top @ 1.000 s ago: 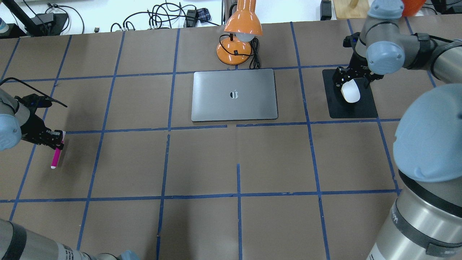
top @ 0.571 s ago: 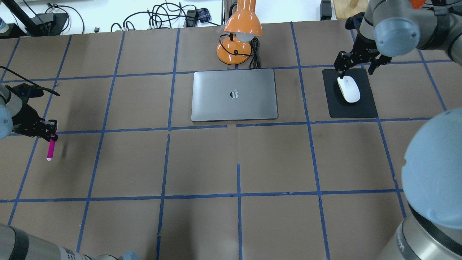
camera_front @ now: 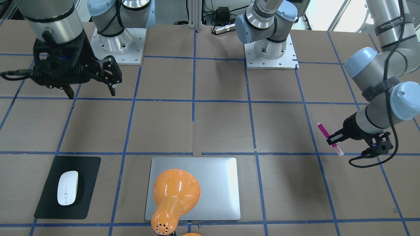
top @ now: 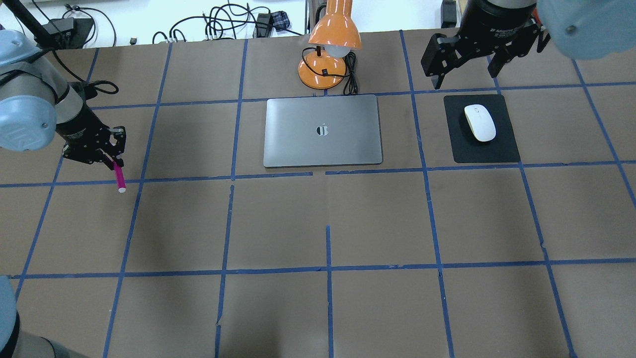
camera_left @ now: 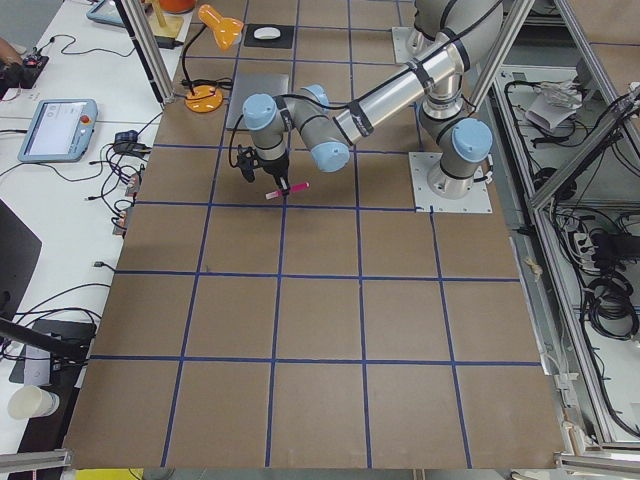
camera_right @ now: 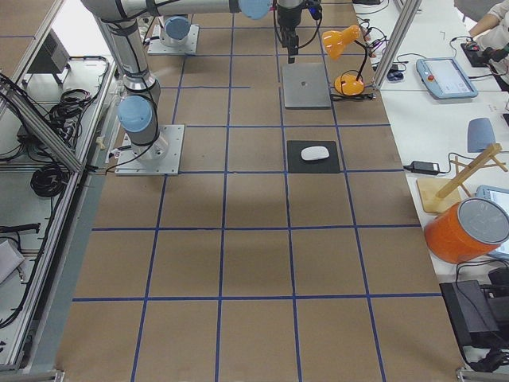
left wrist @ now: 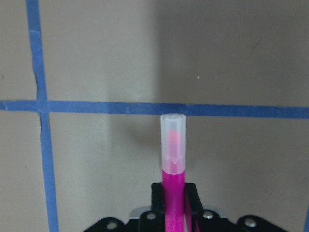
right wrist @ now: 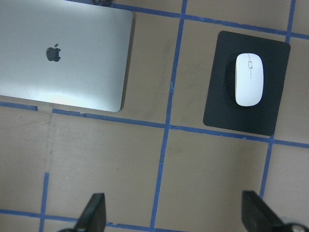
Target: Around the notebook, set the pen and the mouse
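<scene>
The notebook lies far-centre; right of it the mouse sits on a mat, the right hand wide open and empty nearby. The left hand pinches the pen, well left; next, likely, it carries the pen beside the notebook.

Notebook partly behind lamp, mouse tiny

A brown tabletop, ruled into squares by blue tape, fills the overhead view. An orange desk lamp stands at the upper middle, its cord looped beside the base. A black mat lies flat at upper right. Black cables tangle along the top edge.
</scene>
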Robot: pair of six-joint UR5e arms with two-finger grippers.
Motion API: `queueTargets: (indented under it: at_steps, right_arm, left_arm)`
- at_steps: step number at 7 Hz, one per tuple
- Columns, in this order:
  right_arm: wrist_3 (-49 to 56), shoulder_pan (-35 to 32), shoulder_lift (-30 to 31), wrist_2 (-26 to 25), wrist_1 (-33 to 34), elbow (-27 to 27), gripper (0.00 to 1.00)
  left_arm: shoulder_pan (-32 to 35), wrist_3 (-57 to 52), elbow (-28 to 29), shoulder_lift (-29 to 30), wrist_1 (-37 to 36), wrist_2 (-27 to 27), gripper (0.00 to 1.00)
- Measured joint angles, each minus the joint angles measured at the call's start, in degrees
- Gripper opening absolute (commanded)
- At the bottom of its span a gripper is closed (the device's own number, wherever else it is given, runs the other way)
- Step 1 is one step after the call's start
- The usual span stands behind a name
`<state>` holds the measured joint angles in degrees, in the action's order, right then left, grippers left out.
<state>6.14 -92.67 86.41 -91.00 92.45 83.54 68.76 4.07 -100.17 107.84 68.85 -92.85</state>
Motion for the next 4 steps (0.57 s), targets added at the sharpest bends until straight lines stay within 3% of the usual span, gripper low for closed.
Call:
queueTargets:
  at_steps: [2,4]
  right_arm:
    - [-0.95,-0.29,-0.89,1.14,-0.46,0.32,1.0]
    - [-1.04,0.37,-1.74,1.27,-0.51,0.34,1.0]
  left_arm:
    - [7.32,15.71,-0.04,-0.67,0.92,1.22,0.0]
    - [14.51,33.03,-0.33,0.0,1.06,5.79,0.0]
